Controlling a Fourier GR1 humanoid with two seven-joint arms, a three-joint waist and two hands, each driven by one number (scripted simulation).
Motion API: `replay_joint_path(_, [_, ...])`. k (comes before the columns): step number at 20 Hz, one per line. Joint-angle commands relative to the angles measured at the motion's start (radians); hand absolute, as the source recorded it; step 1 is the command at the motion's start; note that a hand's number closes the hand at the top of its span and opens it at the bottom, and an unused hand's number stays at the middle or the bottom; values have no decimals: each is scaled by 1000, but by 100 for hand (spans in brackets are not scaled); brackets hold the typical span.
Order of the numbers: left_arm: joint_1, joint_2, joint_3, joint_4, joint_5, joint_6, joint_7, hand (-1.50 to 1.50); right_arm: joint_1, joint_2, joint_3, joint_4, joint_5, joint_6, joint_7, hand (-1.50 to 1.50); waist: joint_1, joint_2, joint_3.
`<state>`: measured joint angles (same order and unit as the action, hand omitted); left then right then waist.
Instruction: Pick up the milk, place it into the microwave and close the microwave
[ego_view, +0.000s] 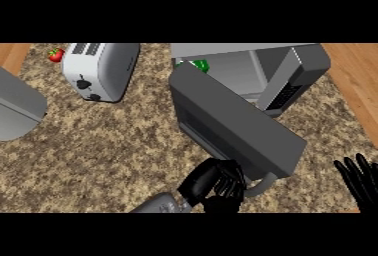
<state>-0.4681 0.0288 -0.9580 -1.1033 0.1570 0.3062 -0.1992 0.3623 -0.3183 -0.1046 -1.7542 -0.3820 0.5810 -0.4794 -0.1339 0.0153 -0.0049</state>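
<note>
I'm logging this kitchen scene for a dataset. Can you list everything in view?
microwave: one, grey, far right of the counter, door open
microwave door: one, dark grey, swung out toward the robot
milk: one, green, inside the microwave, mostly hidden by the door
toaster: one, white and silver, far left
red fruit: one, red with a green top, left of the toaster
grey object: one, cut off at the left edge; cannot tell what it is
counter: one, speckled brown
left robot hand: one, black, at the door's near end by its handle
right robot hand: one, black, open, resting at the right edge
</note>
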Motion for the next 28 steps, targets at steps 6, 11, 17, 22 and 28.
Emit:
replay_joint_path(6, [-155,-28,-19,10,159,209,-26,150,-8,-17,53,-113,-49,11,92,-150,-49,15,-3])
replay_joint_path(11, [-263,-28,4,60,227,273,-34,150,-1,-31,45,-169,-96,-2,134,-150,-77,17,-2])
replay_joint_path(17, [-356,-29,50,155,324,291,-63,150,1,-58,25,-190,-145,-15,184,-150,-91,32,0])
replay_joint_path(22, [-434,-29,87,220,403,290,-72,150,-6,-67,29,-232,-175,-27,215,-150,-106,38,0])
replay_joint_path(28, [-476,-29,133,298,487,281,-128,150,-13,-88,4,-239,-211,-36,238,-150,-123,51,1])
